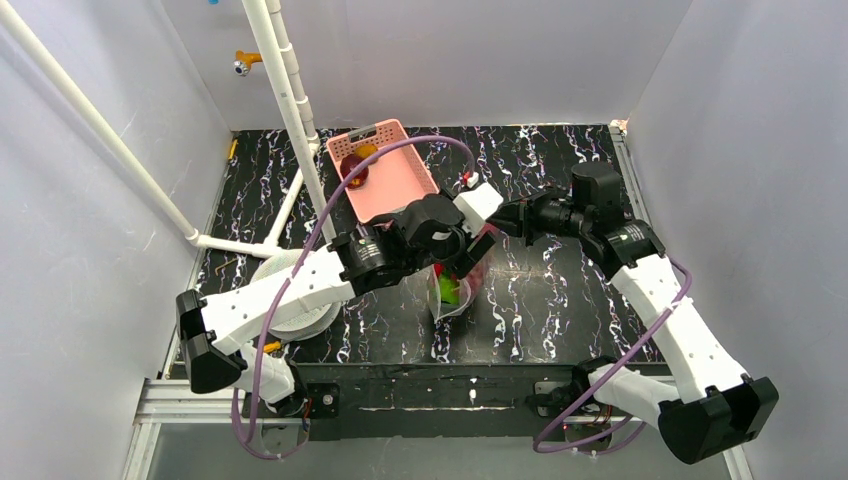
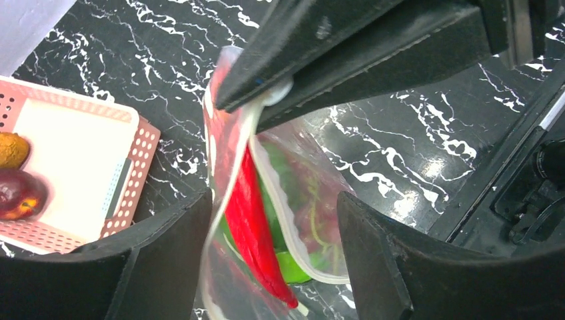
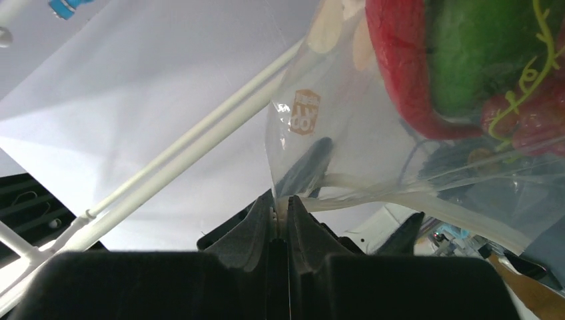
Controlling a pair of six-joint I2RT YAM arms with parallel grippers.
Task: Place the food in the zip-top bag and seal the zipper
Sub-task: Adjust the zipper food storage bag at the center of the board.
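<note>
The clear zip-top bag [image 1: 452, 292] hangs above the table's middle with a long red pepper [image 2: 256, 233] and green food [image 2: 293, 267] inside. My right gripper [image 1: 512, 222] is shut on the bag's zipper strip at one end of the mouth [image 3: 280, 203]; its dark fingers [image 2: 346, 47] pinch that strip at the top of the left wrist view. My left gripper [image 2: 274, 200] is open, its two fingers standing either side of the bag's open mouth and zipper [image 2: 280, 200], one beside each bag wall. Red and green food [image 3: 466, 60] shows through the bag in the right wrist view.
The pink basket [image 1: 400, 175] stands behind the bag and holds a dark red fruit [image 2: 20, 193] and an orange-brown one [image 2: 10, 150]. A white pipe frame [image 1: 290, 100] rises at the back left. A white round object [image 1: 290, 310] lies under the left arm.
</note>
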